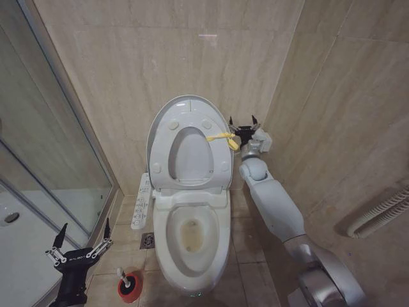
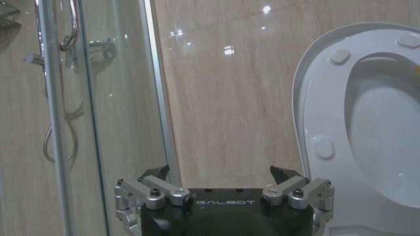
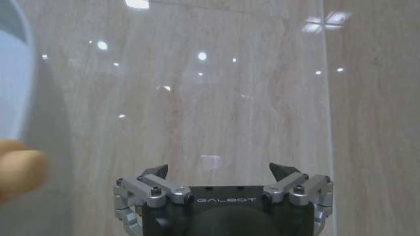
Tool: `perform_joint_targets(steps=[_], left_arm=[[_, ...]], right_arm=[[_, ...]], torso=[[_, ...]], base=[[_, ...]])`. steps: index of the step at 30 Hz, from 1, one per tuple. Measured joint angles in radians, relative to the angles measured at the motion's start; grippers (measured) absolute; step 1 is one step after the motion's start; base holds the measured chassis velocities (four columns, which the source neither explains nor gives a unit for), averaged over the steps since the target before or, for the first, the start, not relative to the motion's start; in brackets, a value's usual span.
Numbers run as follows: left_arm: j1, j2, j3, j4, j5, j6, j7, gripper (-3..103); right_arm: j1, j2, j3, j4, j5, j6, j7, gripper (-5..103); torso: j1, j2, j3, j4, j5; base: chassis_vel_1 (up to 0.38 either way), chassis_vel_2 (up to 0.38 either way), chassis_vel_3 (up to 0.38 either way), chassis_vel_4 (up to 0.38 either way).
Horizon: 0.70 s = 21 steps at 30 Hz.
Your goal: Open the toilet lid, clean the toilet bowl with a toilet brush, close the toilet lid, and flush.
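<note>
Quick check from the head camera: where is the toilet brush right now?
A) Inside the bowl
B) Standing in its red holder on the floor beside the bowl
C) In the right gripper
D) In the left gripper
B: the toilet brush stands in its red holder on the floor, beside the toilet bowl; the open left gripper is to the left of it, empty.

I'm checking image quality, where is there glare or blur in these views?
Left wrist view: bright light spots glare off the tiled wall. Right wrist view: similar spots on the wall, and a blurred yellow blob sits out of focus close to the lens. Head view: evenly lit.
</note>
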Motion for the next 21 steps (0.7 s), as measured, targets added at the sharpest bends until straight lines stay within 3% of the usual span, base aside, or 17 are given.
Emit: perform_joint_targets(steps=[21], left_arm=[[0.0, 0.0, 0.0, 0.0, 0.0, 0.0, 0.0, 100]], right_arm=[[-0.17, -0.142, -0.098, 0.278, 0.123, -0.055, 0.027, 100]], torso=[[0.0, 0.0, 0.0, 0.0, 0.0002]], base=[[0.0, 0.0, 0.0, 0.0]])
